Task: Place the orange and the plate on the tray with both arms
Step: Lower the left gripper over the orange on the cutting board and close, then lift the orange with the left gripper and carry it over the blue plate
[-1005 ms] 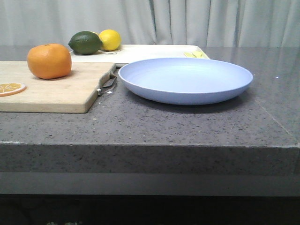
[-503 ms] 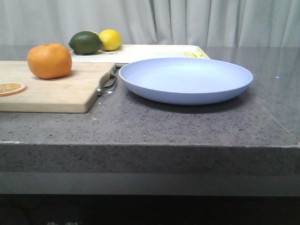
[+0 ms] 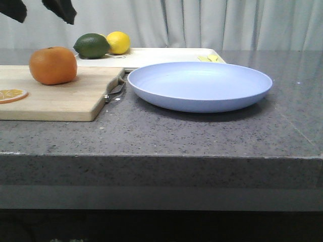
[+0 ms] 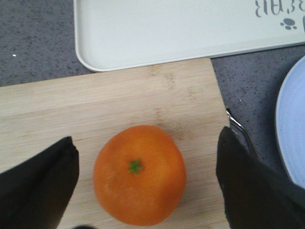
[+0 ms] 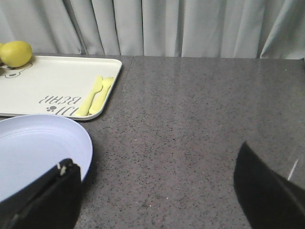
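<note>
The orange [image 3: 53, 65] rests on the wooden cutting board [image 3: 60, 96] at the left. My left gripper [image 3: 38, 12] hangs open above it, only its black fingertips showing at the top of the front view. In the left wrist view the orange [image 4: 139, 174] lies between the spread fingers [image 4: 40, 186] of that gripper [image 4: 146, 140], untouched. The lavender-blue plate [image 3: 199, 85] sits mid-table, in front of the cream tray [image 3: 166, 54]. My right gripper [image 5: 155, 167] is open over bare counter beside the plate's rim [image 5: 83, 143]; it is out of the front view.
A lime [image 3: 92, 45] and a lemon [image 3: 118, 42] stand at the tray's far left end. Pale yellow cutlery [image 5: 95, 98] lies on the tray [image 5: 52, 90] near its right corner. An orange slice [image 3: 11, 94] lies on the board, whose metal handle [image 3: 115, 92] nearly reaches the plate.
My left gripper's fingertips have come into the front view at the top left, above the orange, which now looks shaded. Orange, plate and tray have not moved.
</note>
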Tool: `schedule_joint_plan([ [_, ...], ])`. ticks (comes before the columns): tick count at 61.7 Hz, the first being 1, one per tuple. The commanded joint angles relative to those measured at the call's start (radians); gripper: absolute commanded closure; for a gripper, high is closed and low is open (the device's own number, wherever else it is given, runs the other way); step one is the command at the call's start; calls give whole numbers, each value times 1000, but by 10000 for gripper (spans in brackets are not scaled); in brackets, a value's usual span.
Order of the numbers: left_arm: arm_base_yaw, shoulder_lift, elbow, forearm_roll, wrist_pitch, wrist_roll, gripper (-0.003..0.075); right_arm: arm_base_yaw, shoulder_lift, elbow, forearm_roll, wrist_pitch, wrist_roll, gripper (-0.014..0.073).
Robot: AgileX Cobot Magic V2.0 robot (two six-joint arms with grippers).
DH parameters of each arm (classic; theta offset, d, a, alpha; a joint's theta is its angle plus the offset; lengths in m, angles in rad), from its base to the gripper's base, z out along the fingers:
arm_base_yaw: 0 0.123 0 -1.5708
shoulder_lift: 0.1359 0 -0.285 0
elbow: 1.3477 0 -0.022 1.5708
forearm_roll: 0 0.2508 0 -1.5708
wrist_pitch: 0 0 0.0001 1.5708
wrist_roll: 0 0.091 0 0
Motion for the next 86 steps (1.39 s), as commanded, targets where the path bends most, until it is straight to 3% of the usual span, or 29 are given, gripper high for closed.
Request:
schedule_joint_plan([
  [1, -15, 19, -96, -2, 32, -2, 155, -5, 3, -34, -1, -89, -10, -58],
  [12, -10, 106, -186, -12, 170, -2, 154, -5, 3, -34, -1, -90, -10, -58],
  [67, 0, 208, -185, 10, 182, -2, 156, -5, 3, -34, -1, -89, -10, -58],
  [72, 0, 208, -187, 10, 182, -2, 207, -5, 3, -34, -1, -89, -10, -58],
  [80, 0, 196, -189, 10, 182, -2, 385, -5, 3, -34, -1, -89, -10, -58],
  [86, -5, 185, -220, 10, 196, -2, 454, -5, 3, -34, -1, -89, -10, -58],
])
